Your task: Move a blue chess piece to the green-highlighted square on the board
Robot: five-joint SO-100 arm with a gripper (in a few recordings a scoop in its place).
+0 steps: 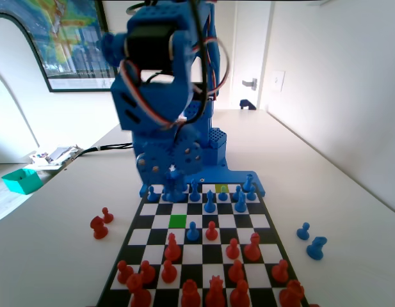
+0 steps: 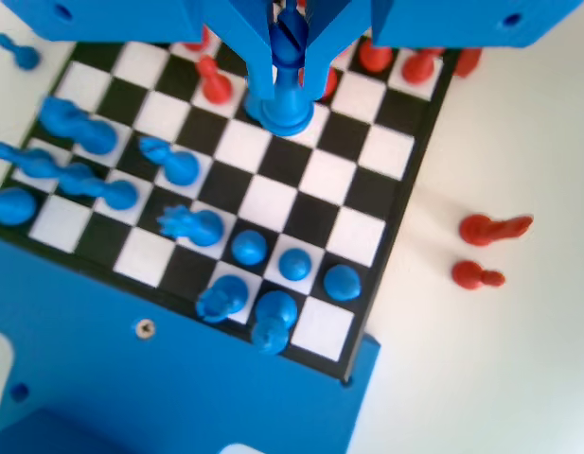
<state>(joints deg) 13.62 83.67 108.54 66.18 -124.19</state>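
In the wrist view the gripper (image 2: 290,43) hangs from the top edge with its two jaws drawn in close on either side of the blue chess piece (image 2: 286,99), a bishop whose slotted head sits between them and whose flared base shows just below. The jaws appear closed on the bishop's head. Whether its base rests on the board (image 2: 391,203) or is lifted clear cannot be told from this angle. Beneath and behind the gripper lie black and white cells; red pieces stand just beyond it at the top of the picture, and the other blue pieces are gathered below and to the left of it. Two red pieces (image 2: 486,251) lie on the table to the right of the gripper, off the board.

The fixed view gives what the wrist view lacks: the green-highlighted square (image 1: 178,220), in the left half of the board (image 1: 269,238) a few rows out from the blue base. A blue pawn (image 1: 193,231) stands one cell to its right and a row nearer the camera, in line with the raised arm. Two blue pieces (image 1: 310,241) stand on the table right of the board.
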